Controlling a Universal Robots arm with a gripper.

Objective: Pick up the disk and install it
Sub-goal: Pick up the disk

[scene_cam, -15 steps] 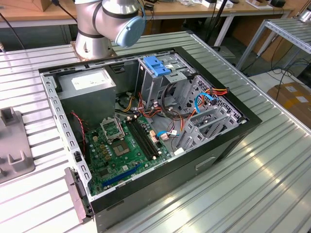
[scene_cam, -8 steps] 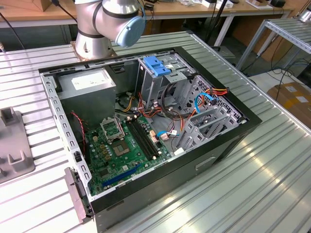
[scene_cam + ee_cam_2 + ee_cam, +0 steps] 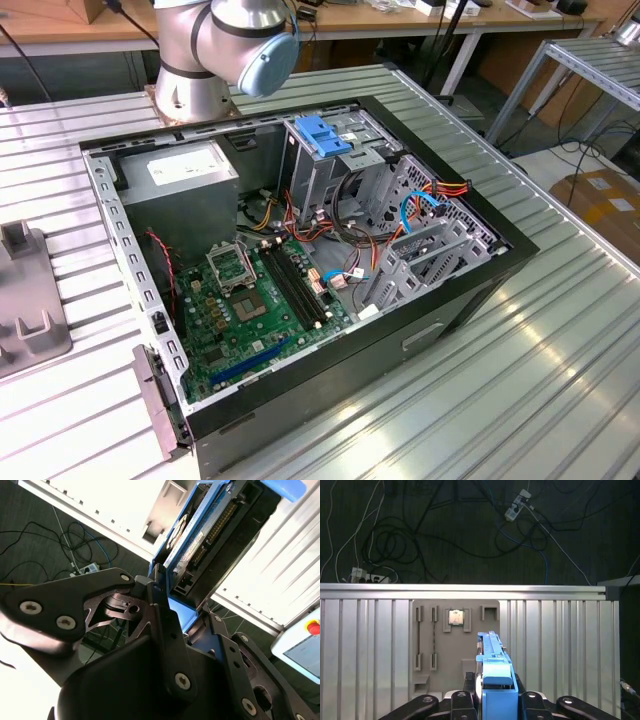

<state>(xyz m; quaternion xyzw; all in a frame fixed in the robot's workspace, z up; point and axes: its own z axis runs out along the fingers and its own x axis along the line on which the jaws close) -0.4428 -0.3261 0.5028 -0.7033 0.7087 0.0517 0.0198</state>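
The gripper (image 3: pixel 182 611) is closed on the disk (image 3: pixel 207 535), pinching its blue carrier rails so the drive juts out edge-on ahead of it. The disk looks rigid and fairly heavy, with smooth rails and fragile connector pins best left untouched. Farther ahead, a grey holder plate (image 3: pixel 455 645) lies on the ribbed surface (image 3: pixel 560 645).

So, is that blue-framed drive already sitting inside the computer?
No, in the second wrist view the disk sits clamped in the gripper, not in any case.
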